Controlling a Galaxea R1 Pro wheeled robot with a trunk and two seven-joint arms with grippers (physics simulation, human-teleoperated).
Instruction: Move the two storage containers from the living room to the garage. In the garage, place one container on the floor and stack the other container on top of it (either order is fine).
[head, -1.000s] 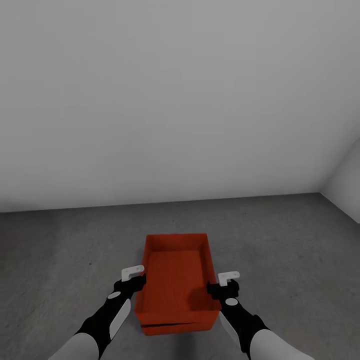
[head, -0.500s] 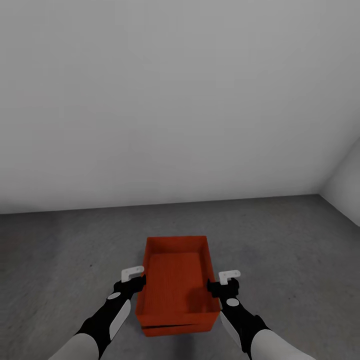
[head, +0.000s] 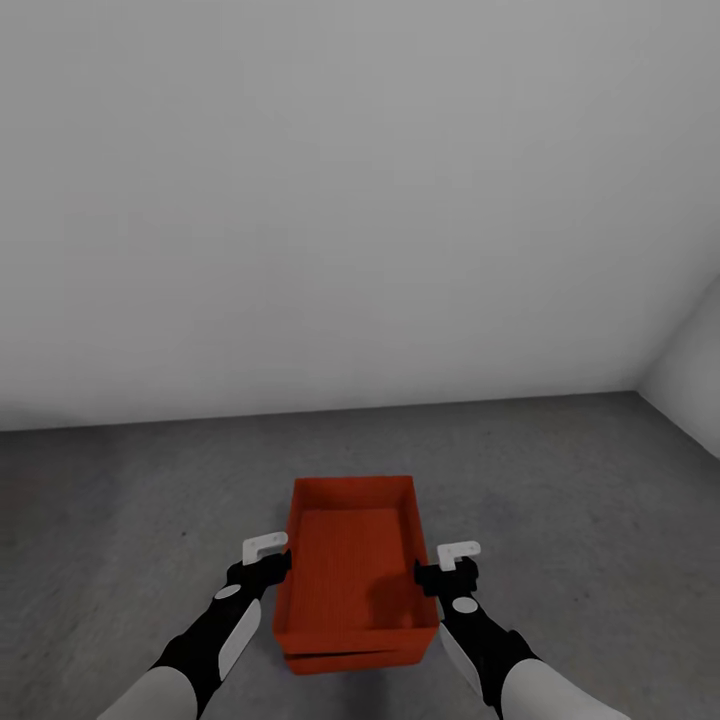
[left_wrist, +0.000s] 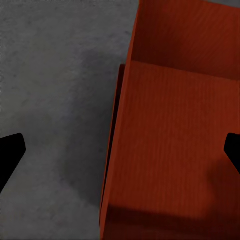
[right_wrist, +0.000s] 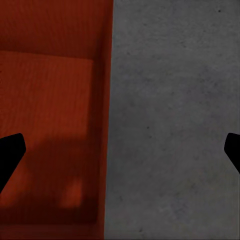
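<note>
The plain white-grey wall (head: 350, 200) fills the upper head view and meets the dark grey rough concrete floor (head: 120, 500) of the garage.

Centred on that floor, directly ahead of the robot, the 2 orange-red thin-walled lidless storage containers (head: 352, 560) sit 1 on the other. The lower one shows as a thin orange-red strip (head: 355, 662) under the upper bin's near wall. The left wrist view shows the lower rim (left_wrist: 114, 150) protruding slightly past the upper bin's side.

The left gripper (head: 266, 558) stands just beside the left long wall, and the right gripper (head: 445, 568) just beside the right long wall. Both sets of jaws are spread wide and grasp nothing; each straddles its wall's top edge.

Judgement: the stack appears placed and the step in hand is release. Recommended procedure: raise both arms together, straight up, until the fingers are above the rims. Avoid sideways travel, which could drag the upper bin off its small overlap.
</note>
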